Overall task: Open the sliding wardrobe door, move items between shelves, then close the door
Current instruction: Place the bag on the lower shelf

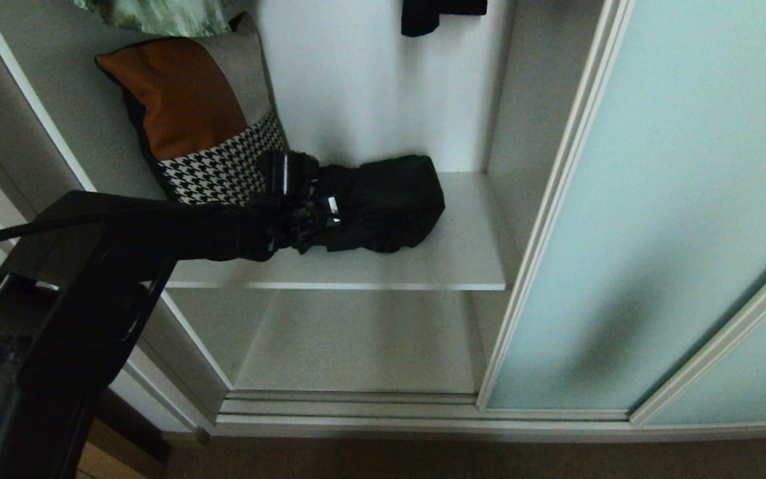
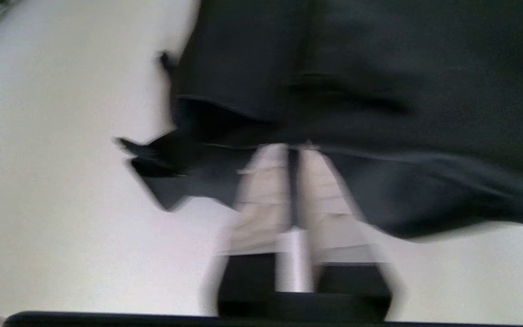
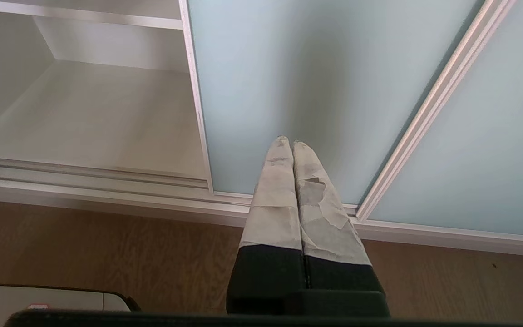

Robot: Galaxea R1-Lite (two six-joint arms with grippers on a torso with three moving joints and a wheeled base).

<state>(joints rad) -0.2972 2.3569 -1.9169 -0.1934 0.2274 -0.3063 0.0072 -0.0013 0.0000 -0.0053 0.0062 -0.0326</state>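
One black bundle point(image 1: 389, 199) on upper shelf point(image 1: 463, 256) — beside cushion point(image 1: 203, 126).

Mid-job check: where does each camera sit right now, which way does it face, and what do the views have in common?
Head: on the robot's head, looking down into the open wardrobe at the bundle on the upper shelf, cushion beside it; left arm shows.
Left wrist: behind the left gripper, facing the bundle up close; its fingers show.
Right wrist: behind the right gripper, parked low, facing the sliding door and floor.
Shared: head and left wrist both show the bundle; head and right wrist both show the door.
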